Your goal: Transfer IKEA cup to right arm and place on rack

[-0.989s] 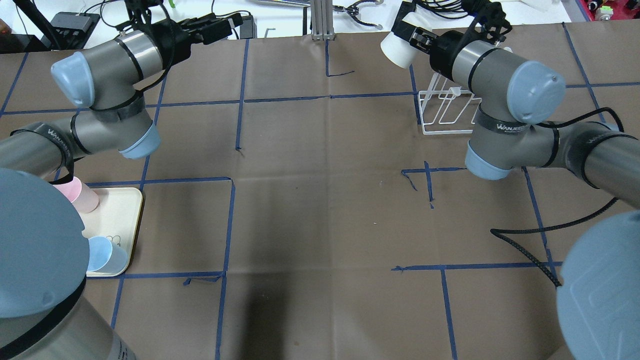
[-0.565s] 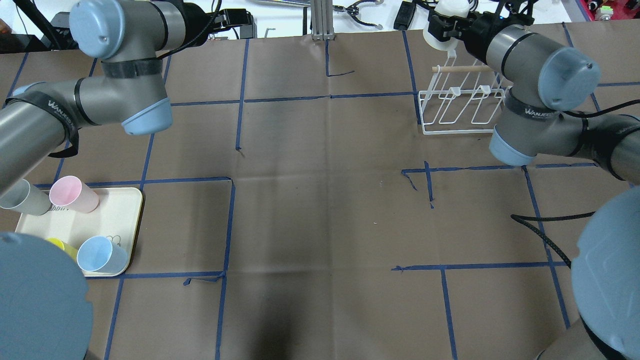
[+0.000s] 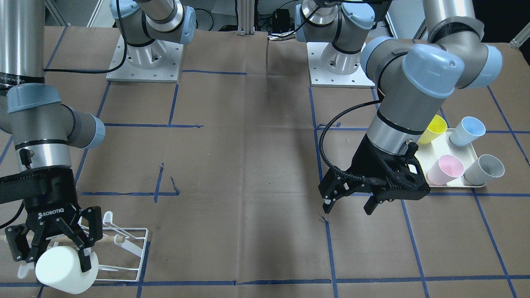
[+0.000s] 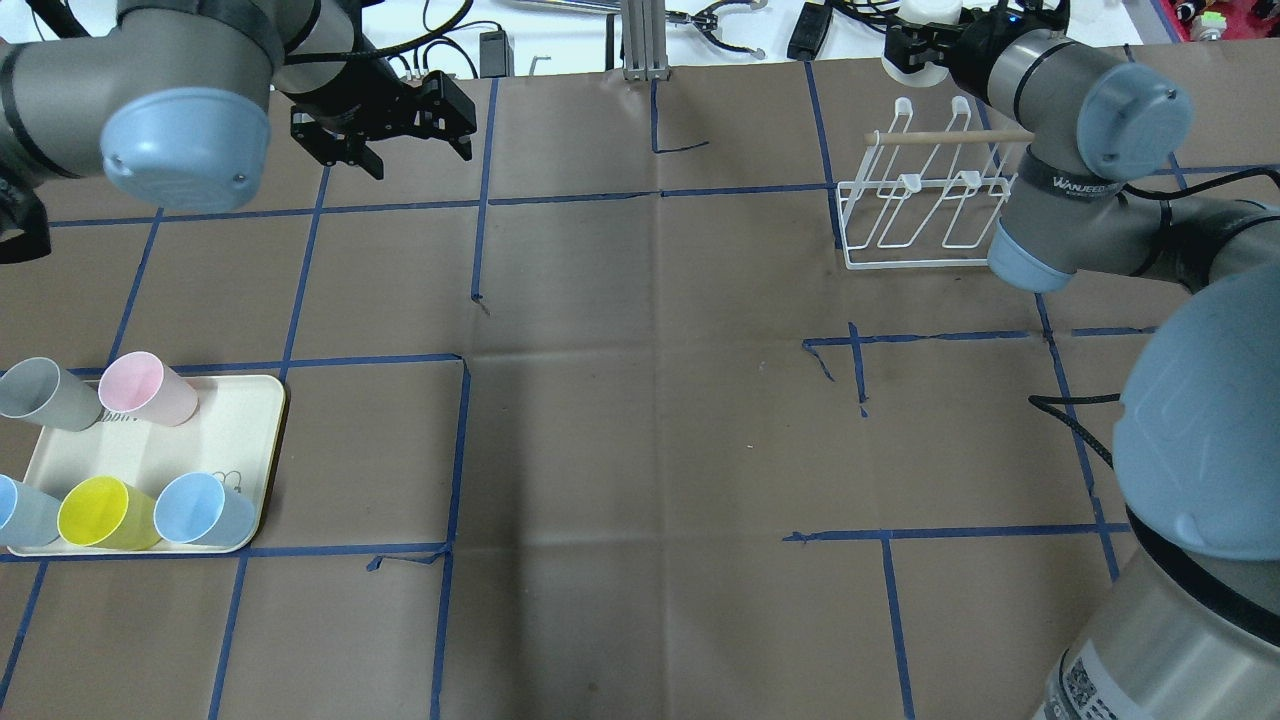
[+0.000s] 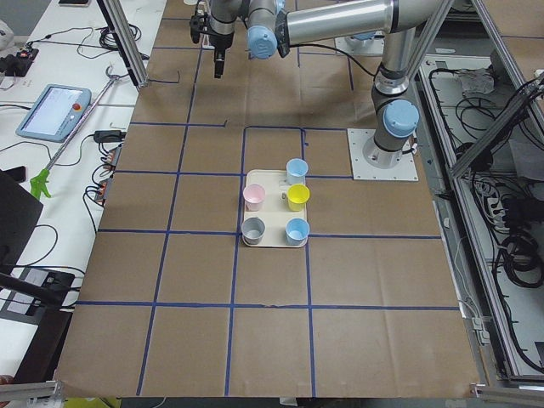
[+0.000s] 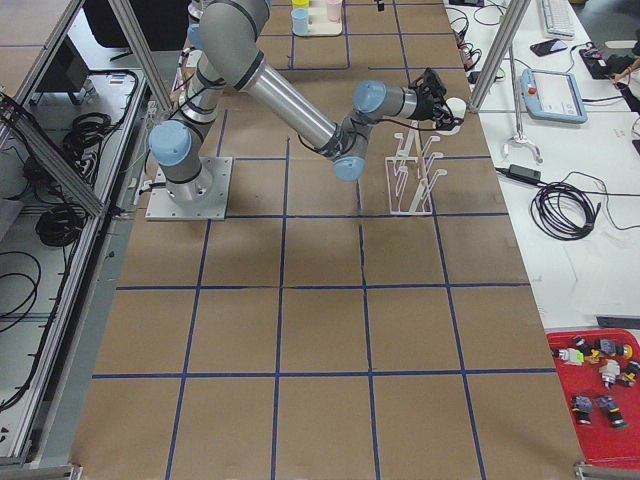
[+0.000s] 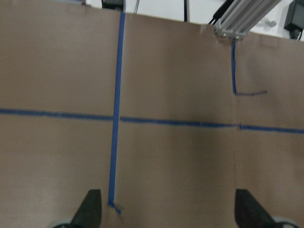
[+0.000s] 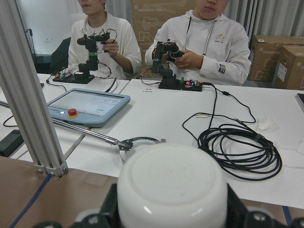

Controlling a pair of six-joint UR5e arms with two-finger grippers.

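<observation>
At the rack's operator-side end, the white IKEA cup [image 3: 64, 269] hung off the table [image 4: 640, 400], clamped across its wall by the right end effector [image 3: 54, 258]. That was the claw-linkage one marked ROBOTIQ, its fingers closed onto the cup. The cup was tipped roughly sideways, closed base toward the front camera. Couldn't tell whether it touched a prong.

Handling, my read:
- Light, stiff, thin-walled plastic; not fragile, but it could flex if squeezed hard.
- The smooth tapered wall could creep toward the narrow end, so a mid-wall grip across the diameter looked right.
- The mouth must stay clear of the fingers to drop over a prong.

The rack [image 4: 915, 215] was thin white wire with upturned hooked prongs and a pale wooden dowel [image 4: 940, 136] across it. It looked light, so a nudge could shift it.

The left end effector [image 3: 348, 208] had flat black fingers spread wide with nothing between them.

Far off sat a cream rounded-corner tray [image 4: 240, 430] holding the pink cup [image 4: 150, 388], grey cup [image 4: 40, 393], yellow cup [image 4: 100, 512] and two blue cups [image 4: 205, 508], all the same tapered shape.
</observation>
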